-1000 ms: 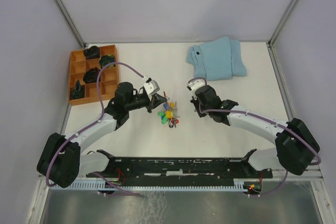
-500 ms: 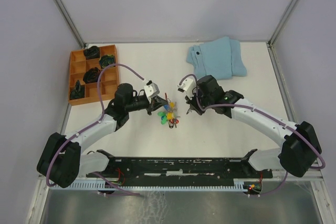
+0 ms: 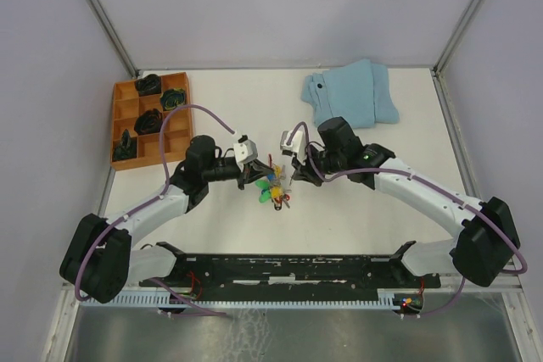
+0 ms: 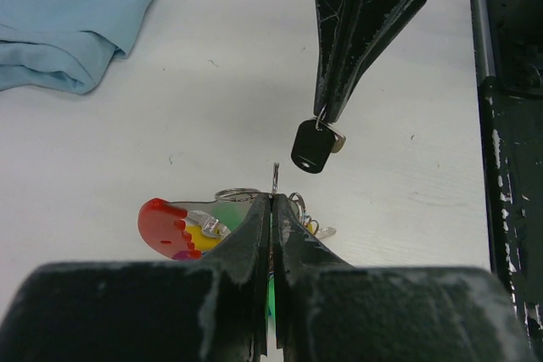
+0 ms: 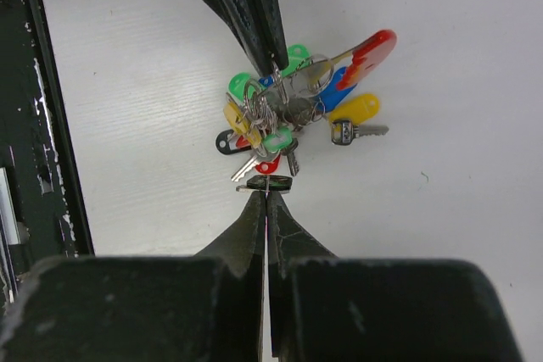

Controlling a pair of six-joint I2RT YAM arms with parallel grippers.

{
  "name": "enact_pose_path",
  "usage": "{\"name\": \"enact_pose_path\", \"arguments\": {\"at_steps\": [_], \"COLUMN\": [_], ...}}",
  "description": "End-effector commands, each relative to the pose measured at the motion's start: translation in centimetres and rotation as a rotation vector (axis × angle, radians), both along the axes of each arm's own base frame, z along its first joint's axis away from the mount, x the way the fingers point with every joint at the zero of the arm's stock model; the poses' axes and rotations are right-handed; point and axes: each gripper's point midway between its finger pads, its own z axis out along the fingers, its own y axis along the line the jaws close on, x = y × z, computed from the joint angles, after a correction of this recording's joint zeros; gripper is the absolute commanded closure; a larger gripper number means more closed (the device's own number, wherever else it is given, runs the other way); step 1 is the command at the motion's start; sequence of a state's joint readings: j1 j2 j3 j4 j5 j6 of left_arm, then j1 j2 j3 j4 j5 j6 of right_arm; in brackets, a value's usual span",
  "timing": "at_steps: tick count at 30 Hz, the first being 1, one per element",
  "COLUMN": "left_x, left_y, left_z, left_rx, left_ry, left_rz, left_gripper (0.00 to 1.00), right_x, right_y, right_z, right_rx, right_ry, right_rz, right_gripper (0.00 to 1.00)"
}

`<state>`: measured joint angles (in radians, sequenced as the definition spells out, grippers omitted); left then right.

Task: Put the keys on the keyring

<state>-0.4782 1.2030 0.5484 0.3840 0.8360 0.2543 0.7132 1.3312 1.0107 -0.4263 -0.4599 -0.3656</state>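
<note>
Now the keyring [image 5: 316, 72] is pinched steady by the left gripper [image 4: 271, 203] so a black key [image 4: 310, 147], clamped just beside it by the right gripper [image 5: 265, 197], can be slid on.

**Off-task items on table**

Orange tray [image 3: 116, 125] at far left of white table [image 3: 237, 108]; four dark lumps [image 3: 148, 120], each in its own compartment. Folded light-blue cloth [image 3: 350, 95] at far right, well apart from tray.
</note>
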Motion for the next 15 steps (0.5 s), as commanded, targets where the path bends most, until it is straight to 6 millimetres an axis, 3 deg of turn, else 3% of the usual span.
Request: {"name": "enact_pose_path", "arguments": {"at_steps": [1,15], "left_x": [-0.5,-0.9], "left_y": [-0.8,-1.0], "left_z": [1.7,1.2], "left_rx": [-0.033,-0.019], "left_ry": [-0.100,-0.090], "left_rz": [-0.091,-0.142], "left_gripper": [0.97,0.97], "right_x": [0.6,0.6], "right_y": [2.0,3.9], "right_z": [4.0,3.2], "right_rx": [0.103,0.072], "right_ry": [-0.111,-0.117], "right_rz": [0.077,0.171], "right_gripper": [0.99,0.99]}}
